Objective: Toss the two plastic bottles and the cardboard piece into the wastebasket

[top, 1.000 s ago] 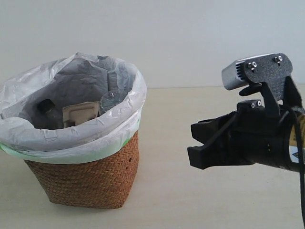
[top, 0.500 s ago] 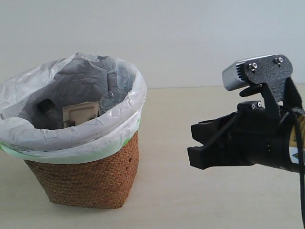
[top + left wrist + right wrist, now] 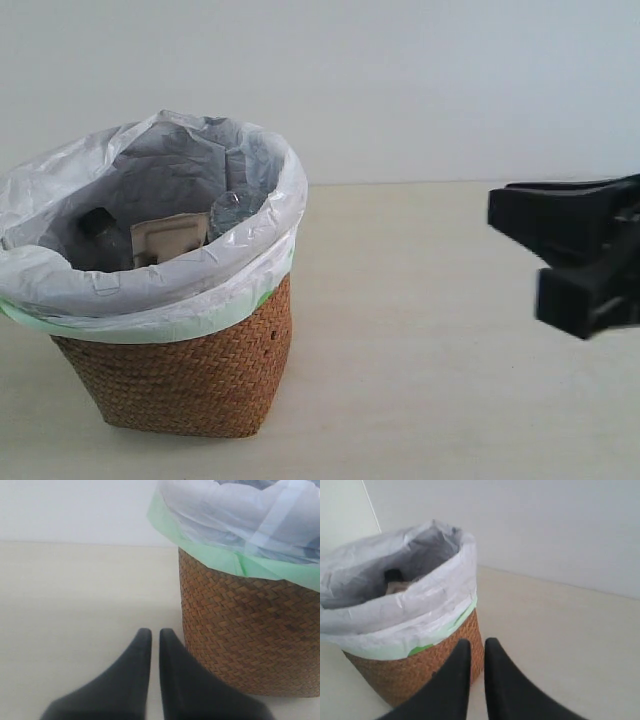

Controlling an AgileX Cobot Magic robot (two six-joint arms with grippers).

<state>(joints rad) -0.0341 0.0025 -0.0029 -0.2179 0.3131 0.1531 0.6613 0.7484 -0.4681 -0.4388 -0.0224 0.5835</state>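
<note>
The wicker wastebasket [image 3: 190,385] stands on the left of the table, lined with a crinkled white bag [image 3: 150,295] that has a green edge. Inside it lie the tan cardboard piece [image 3: 168,238], a bottle with a black cap [image 3: 95,222] and a second clear bottle [image 3: 232,208] whose cap is hidden. My right gripper [image 3: 513,255] hangs at the right edge, well away from the basket, shut and empty. Seen from the right wrist, its fingers [image 3: 477,642] point at the wastebasket [image 3: 410,675]. My left gripper [image 3: 155,632] is shut and empty, low beside the wastebasket [image 3: 240,630].
The pale table top [image 3: 420,350] stretches between the basket and my right gripper. A plain white wall [image 3: 400,90] stands behind.
My right gripper has pulled away to the right, further from the basket; its wrist camera has left the exterior view. The basket and its contents have not moved.
</note>
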